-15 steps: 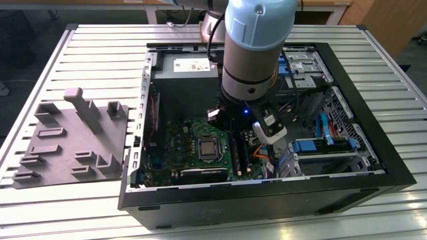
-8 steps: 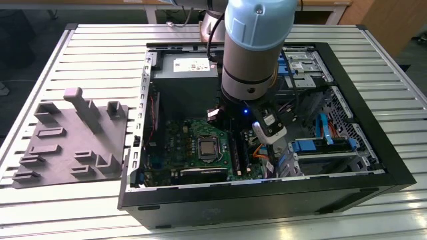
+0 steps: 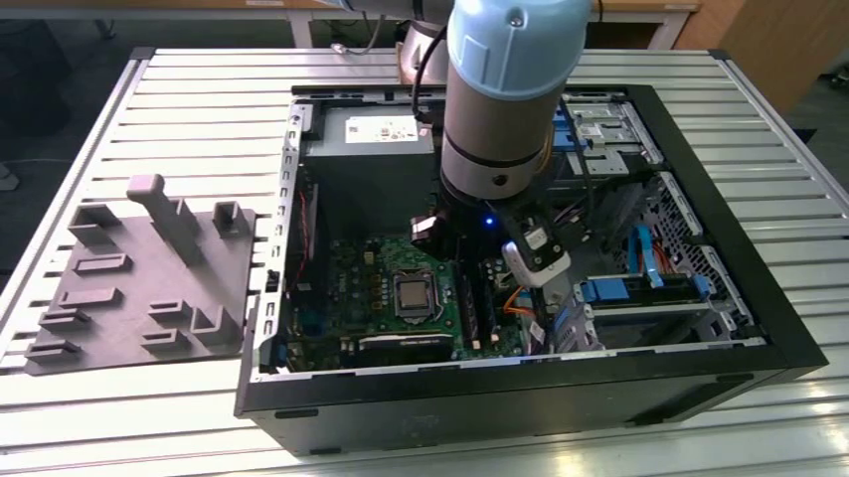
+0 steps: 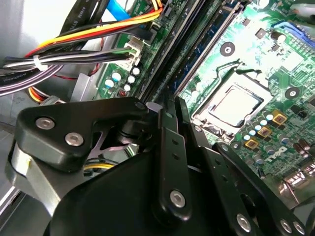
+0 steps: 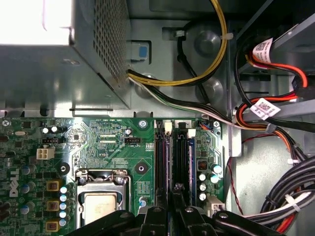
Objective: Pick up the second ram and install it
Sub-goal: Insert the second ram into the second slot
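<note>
Glossy green motherboard [image 5: 123, 142], matt grey metal power-supply box [image 5: 59, 73] (perforated side), black plastic claw [image 4: 170, 123]

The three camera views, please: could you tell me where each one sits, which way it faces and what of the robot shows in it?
Exterior view: off the arm, above, looking down into the open computer case; the arm reaches inside.
First wrist view: on the arm, facing the motherboard, memory slots and power-supply box; the gripper shows.
Second wrist view: on the arm, oblique across the board; the gripper fills the foreground.
All three share the processor socket.
</note>
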Controlling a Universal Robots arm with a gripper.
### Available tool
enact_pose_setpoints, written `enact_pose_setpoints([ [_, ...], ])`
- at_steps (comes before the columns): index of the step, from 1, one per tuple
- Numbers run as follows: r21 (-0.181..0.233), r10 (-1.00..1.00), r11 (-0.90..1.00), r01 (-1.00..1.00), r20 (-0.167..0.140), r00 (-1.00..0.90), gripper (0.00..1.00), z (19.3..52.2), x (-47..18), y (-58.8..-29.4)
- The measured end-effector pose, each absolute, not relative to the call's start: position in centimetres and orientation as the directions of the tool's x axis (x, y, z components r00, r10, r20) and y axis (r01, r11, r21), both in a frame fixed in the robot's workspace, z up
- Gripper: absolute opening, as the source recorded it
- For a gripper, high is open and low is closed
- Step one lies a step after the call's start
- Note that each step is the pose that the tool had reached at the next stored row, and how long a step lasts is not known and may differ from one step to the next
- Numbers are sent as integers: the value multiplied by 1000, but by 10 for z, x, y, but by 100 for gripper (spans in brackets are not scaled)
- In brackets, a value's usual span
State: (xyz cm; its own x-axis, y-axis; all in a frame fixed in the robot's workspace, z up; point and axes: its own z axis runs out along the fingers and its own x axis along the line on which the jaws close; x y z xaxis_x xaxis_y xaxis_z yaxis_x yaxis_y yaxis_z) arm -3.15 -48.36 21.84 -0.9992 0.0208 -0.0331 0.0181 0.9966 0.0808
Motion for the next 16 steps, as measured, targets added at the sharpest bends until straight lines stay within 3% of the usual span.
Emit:
enact_pose_setpoints([
  [7, 80, 21, 997, 18, -33, -999, 19, 239, -31, -484],
  [16, 80, 21, 997, 18, -34, -999, 17, 240, -31, -484],
])
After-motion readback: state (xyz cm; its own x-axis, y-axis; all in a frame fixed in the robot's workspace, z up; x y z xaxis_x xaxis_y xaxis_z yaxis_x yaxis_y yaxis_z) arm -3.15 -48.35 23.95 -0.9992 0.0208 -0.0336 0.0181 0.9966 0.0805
